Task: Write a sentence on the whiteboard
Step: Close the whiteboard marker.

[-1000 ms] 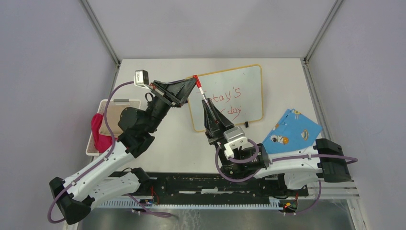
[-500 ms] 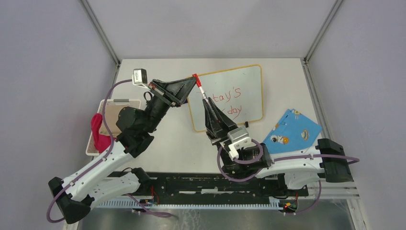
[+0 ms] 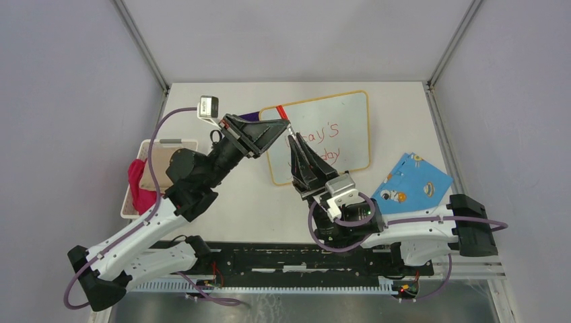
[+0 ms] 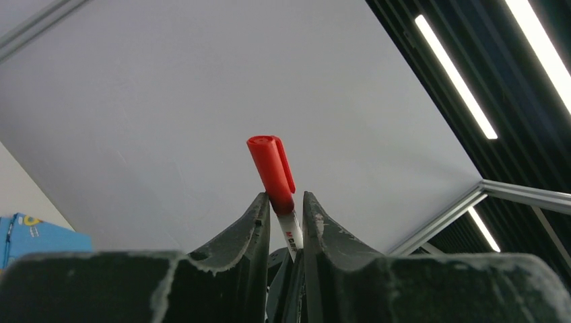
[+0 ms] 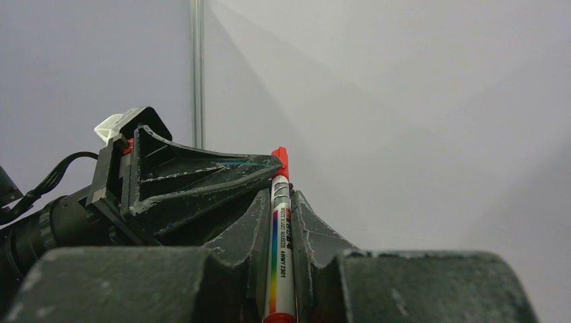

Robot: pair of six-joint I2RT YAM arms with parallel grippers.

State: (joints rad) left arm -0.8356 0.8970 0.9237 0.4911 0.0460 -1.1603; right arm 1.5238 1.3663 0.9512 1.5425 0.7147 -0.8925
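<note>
Top: the left gripper (image 3: 285, 126) has slid down the marker (image 3: 285, 114) to the cap's base, and its jaws have loosened. The right gripper (image 3: 294, 138) stays clamped on the barrel. The whiteboard (image 3: 350, 114) lies far-centre, long axis left-right, feet nearest. The sentence (image 3: 328, 132) reads rightward.
Left wrist: fingers slightly apart, flanking the upright cap.
Right wrist: marker pinched, cap up.

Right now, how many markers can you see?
1: the red-capped marker, held in the right pincer over the whiteboard, its cap between the tips of the left pincer. More could be hidden in the left basket.
</note>
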